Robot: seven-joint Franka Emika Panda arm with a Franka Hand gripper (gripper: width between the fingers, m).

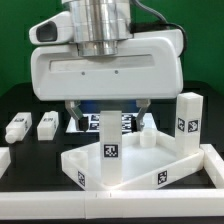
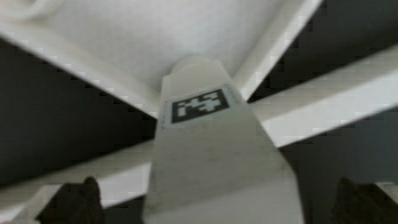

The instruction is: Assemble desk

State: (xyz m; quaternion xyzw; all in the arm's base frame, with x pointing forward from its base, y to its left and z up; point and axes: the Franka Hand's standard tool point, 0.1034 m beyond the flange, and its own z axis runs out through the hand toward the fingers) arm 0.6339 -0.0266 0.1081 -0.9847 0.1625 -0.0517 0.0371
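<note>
The robot hand (image 1: 110, 113) hangs right over the desk top (image 1: 135, 183). Its big white body fills the top of the exterior view. Its two fingers (image 1: 73, 110) are spread wide apart, so the hand is open & holds nothing.

The desk top is a white tray w/ a raised edge. It sits on the black table (image 1: 30, 147) near the front, turned so one corner points at the camera.

The middle leg (image 1: 108, 160) stands up straight at that front corner of the tray. Its top is between the fingers & a bit above their tips, not touching them.

In the wrist view the middle leg (image 2: 214, 150) runs up the middle, w/ a black & white tag (image 2: 201, 103) near its top. The robot hand (image 2: 214, 200) has a dark fingertip (image 2: 80, 198) on each side of the leg, w/ a gap both sides. White bits of the desk top (image 2: 338, 100) show behind the leg.

The right leg (image 1: 187, 122) stands upright at the tray's far edge, on the exterior view's right. Can't tell if it's in the tray or just beside it.

The far leg (image 1: 17, 126) & the near leg (image 1: 47, 123) lie flat on the table on the exterior view's left. They're just beside each other & well apart from the tray.

The marker board (image 1: 125, 122) lies flat behind the tray, under the hand. A low white bar (image 1: 213, 160) runs just beside the tray on the exterior view's right.
</note>
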